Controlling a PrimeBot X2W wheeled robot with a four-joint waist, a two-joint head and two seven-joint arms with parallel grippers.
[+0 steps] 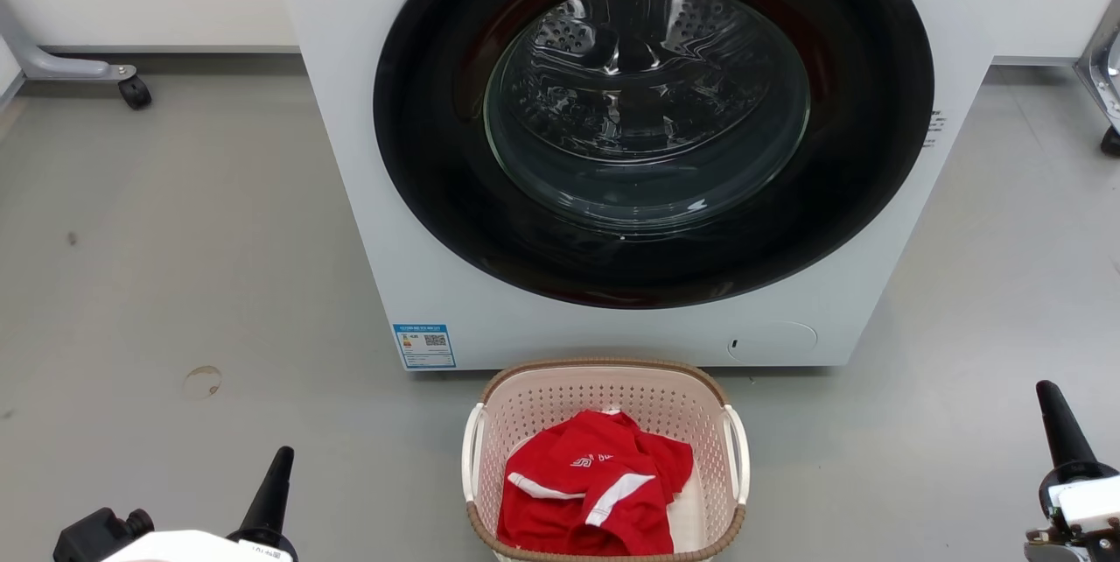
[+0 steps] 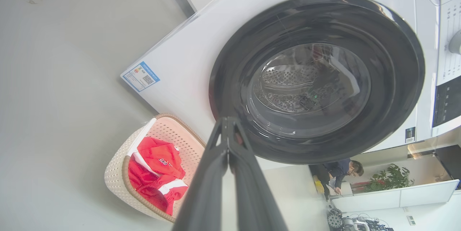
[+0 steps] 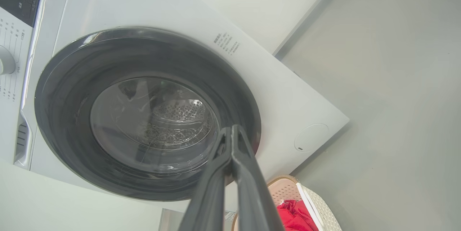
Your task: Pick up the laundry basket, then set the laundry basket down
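The laundry basket (image 1: pixel 604 387) stands on the grey floor just in front of the washer, pale pink and perforated, with a brown rim and two white side handles. A red and white garment (image 1: pixel 595 483) lies inside it. My left gripper (image 1: pixel 282 457) is at the lower left of the head view, well left of the basket, shut and holding nothing. My right gripper (image 1: pixel 1048 394) is at the lower right, well right of the basket, shut and empty too. The left wrist view has the basket (image 2: pixel 119 173) left of the closed fingers (image 2: pixel 225 121). In the right wrist view the basket (image 3: pixel 320 205) sits beside the closed fingers (image 3: pixel 232 128).
A white front-loading washer (image 1: pixel 367 194) with a dark round door (image 1: pixel 652 115), shut, rises right behind the basket. Metal legs on castors (image 1: pixel 134 91) stand at the far left and far right. A person (image 2: pixel 342 173) bends over in the background of the left wrist view.
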